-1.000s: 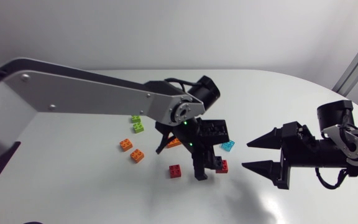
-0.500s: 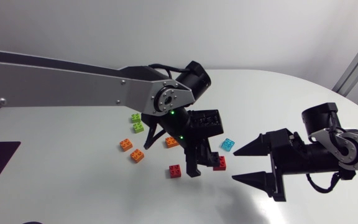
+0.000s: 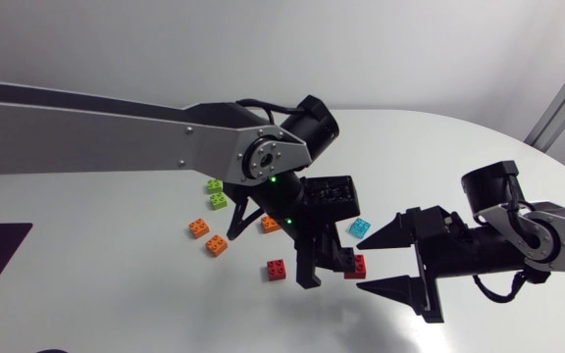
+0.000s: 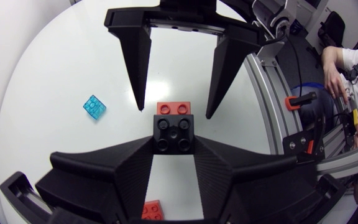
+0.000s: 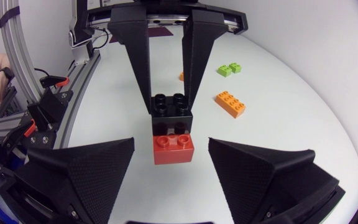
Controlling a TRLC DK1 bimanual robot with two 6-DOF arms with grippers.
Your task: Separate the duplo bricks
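Observation:
A black brick with a red brick stuck to its far end is held above the table; my left gripper is shut on the black one. In the head view this stack, black and red, hangs at mid-table under my left gripper. My right gripper faces it, open, its fingertips either side of the red brick without touching. From the right wrist, the red brick lies between my right gripper's spread fingers, black brick behind it.
Loose bricks lie on the white table: a red one, a cyan one, three orange ones and two green ones to the left of the stack.
My right gripper has moved left, bringing its fingertips around the red brick. The left arm shifted slightly, still holding the stack.

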